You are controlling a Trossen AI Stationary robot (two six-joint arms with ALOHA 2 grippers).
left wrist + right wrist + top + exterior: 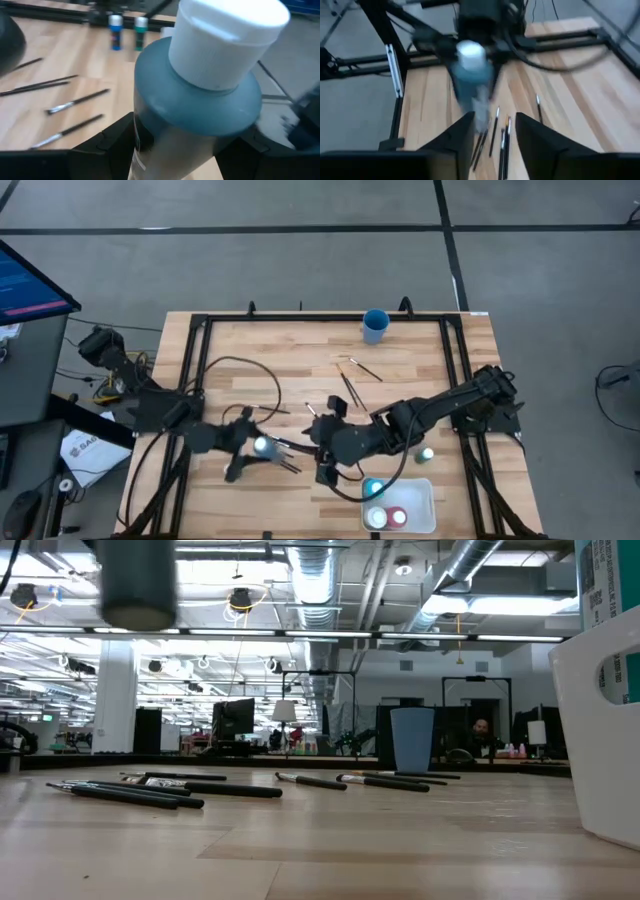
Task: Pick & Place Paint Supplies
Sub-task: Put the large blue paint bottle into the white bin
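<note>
Grey-blue bottle clamped in left hand | right hand apart, empty | low view: brushes, blue cup, white container

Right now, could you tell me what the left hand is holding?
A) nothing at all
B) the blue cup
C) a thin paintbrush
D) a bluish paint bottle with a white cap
D: the left wrist view shows the left hand closed around a bluish paint bottle with a white cap, and the high view shows the bottle at that hand's tip above the table.
</note>
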